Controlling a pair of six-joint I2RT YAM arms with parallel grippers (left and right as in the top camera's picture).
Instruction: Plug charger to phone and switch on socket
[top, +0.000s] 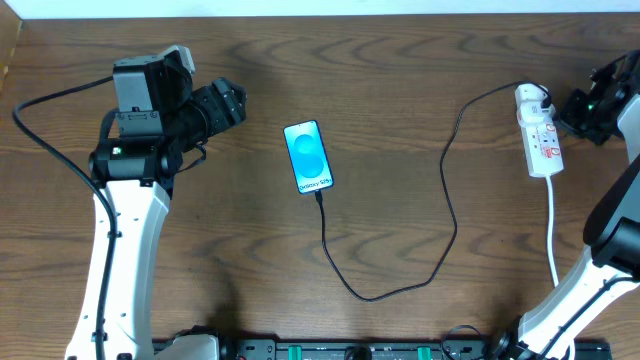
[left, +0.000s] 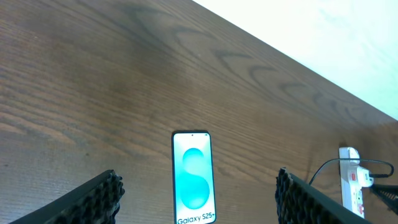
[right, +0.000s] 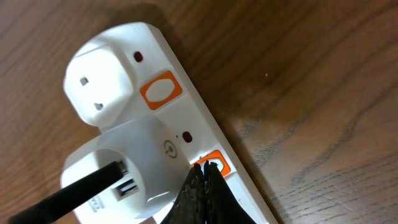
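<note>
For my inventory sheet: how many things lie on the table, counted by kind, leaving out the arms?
phone: 1
charger: 1
socket: 1
Total: 3

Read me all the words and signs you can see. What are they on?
"Galaxy S25+": bottom of the black-framed phone with the cyan screen.
Small round symbol: white plug adapter in the white power strip.
Red marks on the strip, overhead: too small to read.
</note>
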